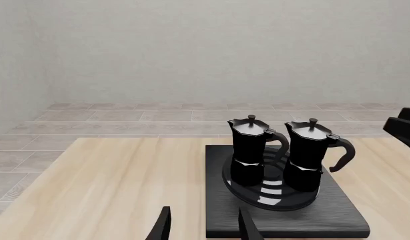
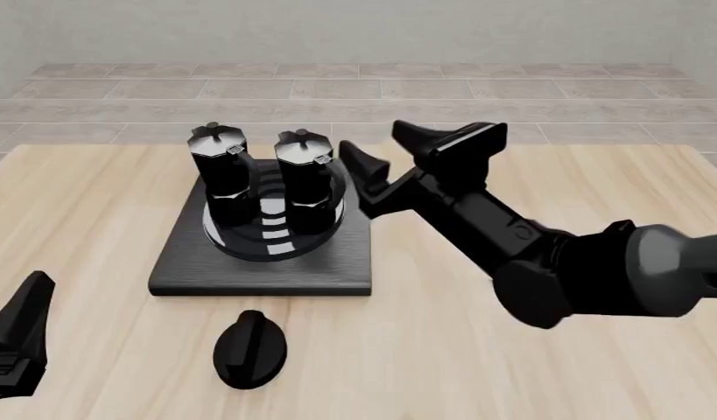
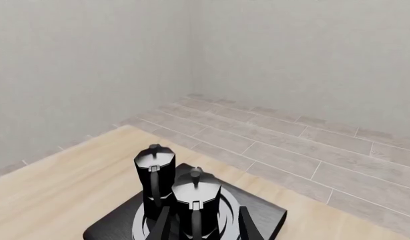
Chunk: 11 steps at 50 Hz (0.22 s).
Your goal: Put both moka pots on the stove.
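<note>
Two black moka pots with silvery lids stand upright side by side on the burner rings of the dark grey stove (image 2: 183, 267): the left pot (image 2: 221, 171) and the right pot (image 2: 308, 179). Both show in the left wrist view (image 1: 253, 150) (image 1: 310, 155) and in the right wrist view (image 3: 153, 182) (image 3: 194, 202). My right gripper (image 2: 371, 138) is open and empty, just right of the right pot and apart from it. My left gripper (image 2: 25, 302) is low at the table's front left, far from the stove. Its fingers (image 1: 161, 227) are apart and hold nothing.
A low black oval knob (image 2: 250, 348) lies on the light wooden table (image 2: 545, 367) in front of the stove. The right arm (image 2: 568, 262) stretches across the table's right half. A tiled floor and pale walls lie beyond the table's far edge.
</note>
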### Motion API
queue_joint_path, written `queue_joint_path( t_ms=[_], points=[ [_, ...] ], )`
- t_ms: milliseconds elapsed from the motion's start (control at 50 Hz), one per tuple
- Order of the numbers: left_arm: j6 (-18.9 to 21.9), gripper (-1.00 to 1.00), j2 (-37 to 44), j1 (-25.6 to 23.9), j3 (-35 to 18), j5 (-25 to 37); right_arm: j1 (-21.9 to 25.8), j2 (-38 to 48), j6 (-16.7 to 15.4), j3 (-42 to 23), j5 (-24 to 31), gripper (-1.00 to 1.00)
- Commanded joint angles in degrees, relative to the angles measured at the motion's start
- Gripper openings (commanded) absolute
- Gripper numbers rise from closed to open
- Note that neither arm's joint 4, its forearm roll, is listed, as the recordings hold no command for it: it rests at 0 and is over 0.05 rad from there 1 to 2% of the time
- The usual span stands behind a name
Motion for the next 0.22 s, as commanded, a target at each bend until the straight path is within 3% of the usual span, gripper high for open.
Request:
queue_joint_path(
  t_ms=[20,220],
  points=[
    [0.0,1.00,0.0,0.0,0.0,0.0,-0.4,-2.4,0.1,0.7,1.0,1.00],
    [0.0,1.00,0.0,0.0,0.0,0.0,-0.7,-5.1,0.3,1.0,2.7,1.00]
  ],
)
